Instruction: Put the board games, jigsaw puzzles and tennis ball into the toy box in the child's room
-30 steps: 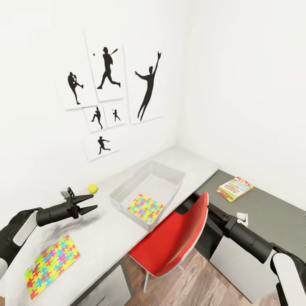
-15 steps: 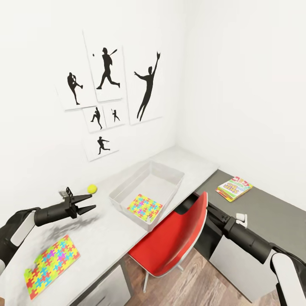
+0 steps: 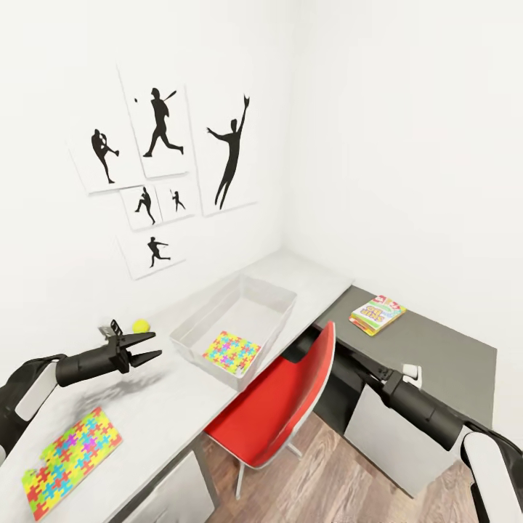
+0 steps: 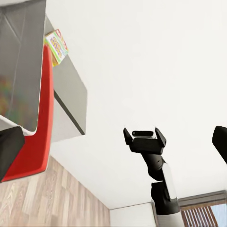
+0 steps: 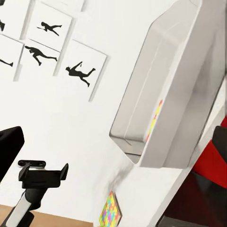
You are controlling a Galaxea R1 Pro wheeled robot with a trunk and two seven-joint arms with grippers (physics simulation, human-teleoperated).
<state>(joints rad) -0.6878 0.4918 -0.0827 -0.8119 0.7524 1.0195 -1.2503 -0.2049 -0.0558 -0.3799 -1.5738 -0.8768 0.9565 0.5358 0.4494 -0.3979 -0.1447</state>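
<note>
Small yellow-green tennis ball lying just beyond left claw, nearer arm; claw gaping open, holding nothing, pointing slightly beside ball.

My head camera sits high and looks forward and down into the room corner, taking in the white table, the toy box, the red chair and both my arms from well back. My left wrist camera looks sideways across the room, past the chair toward the board game, and catches my right gripper. My right wrist camera faces back the other way, close to the toy box, showing my left gripper; the two wrist views share box and chair
</note>
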